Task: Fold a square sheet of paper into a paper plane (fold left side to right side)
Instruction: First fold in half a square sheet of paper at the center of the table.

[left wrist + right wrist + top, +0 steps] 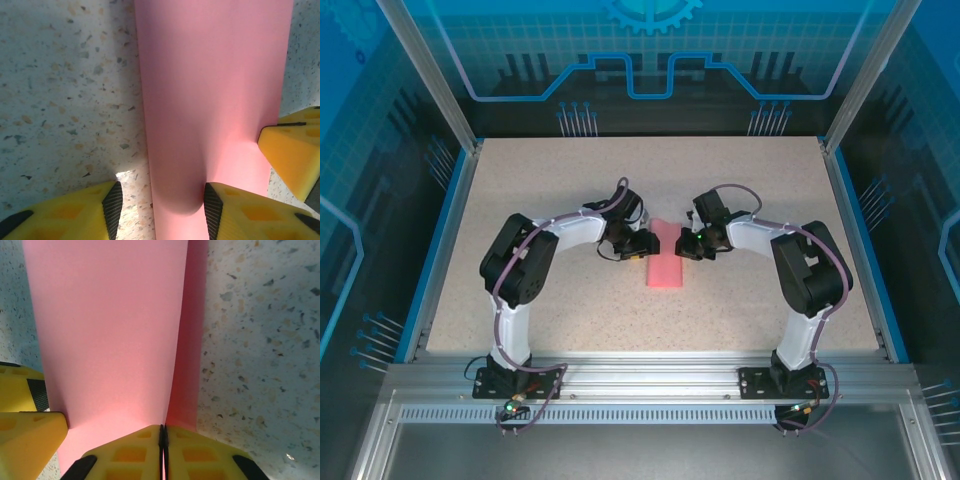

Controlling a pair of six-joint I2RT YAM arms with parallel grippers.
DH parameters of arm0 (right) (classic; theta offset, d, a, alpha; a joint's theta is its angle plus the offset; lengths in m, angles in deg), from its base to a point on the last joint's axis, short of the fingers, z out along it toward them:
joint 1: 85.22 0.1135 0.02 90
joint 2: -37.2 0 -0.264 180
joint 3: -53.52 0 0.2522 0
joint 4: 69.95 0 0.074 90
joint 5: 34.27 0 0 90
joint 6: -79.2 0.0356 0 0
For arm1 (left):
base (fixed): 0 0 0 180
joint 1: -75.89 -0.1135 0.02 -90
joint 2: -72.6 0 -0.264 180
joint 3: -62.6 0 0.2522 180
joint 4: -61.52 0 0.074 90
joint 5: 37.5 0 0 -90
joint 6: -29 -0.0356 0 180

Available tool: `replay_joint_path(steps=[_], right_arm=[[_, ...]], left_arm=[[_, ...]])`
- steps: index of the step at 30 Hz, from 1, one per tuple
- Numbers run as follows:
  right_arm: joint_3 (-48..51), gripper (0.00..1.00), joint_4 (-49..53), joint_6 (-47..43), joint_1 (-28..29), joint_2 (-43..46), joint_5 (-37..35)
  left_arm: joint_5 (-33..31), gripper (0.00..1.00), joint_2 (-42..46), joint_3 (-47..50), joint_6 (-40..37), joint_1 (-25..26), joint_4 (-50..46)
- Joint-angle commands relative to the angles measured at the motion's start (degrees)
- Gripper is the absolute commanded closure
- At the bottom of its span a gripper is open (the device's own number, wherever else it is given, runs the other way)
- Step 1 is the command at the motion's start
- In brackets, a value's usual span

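Pink sheet (667,265) on speckled table (520,180); L jaws apart over its edge, R jaws clamped on sheet.

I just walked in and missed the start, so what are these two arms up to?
Both arms reach over a sheet of pink paper lying mid-table, which looks folded into a narrow strip. The right gripper is shut, pinching one long edge of it. The left gripper is open, with one finger over the paper and the other over the bare table.
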Motion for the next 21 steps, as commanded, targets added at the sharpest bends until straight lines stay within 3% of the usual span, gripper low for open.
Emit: replay_joint_path(steps=[1, 9, 21], right_arm=[[-0.94, 0.85, 1.42, -0.63, 0.73, -0.18, -1.46], [2.08, 0.64, 1.49, -0.12, 0.16, 5.90, -8.52], [8.26, 0.45, 1.72, 1.10, -1.99, 17.01, -13.71]], left_arm=[[-1.68, 0.52, -1.73, -2.05, 0.71, 0.76, -3.35], [-3.00, 0.53, -4.30, -3.60, 1.31, 1.75, -5.14], [-3.03, 0.52, -6.94, -5.75, 1.36, 2.28, -7.19]])
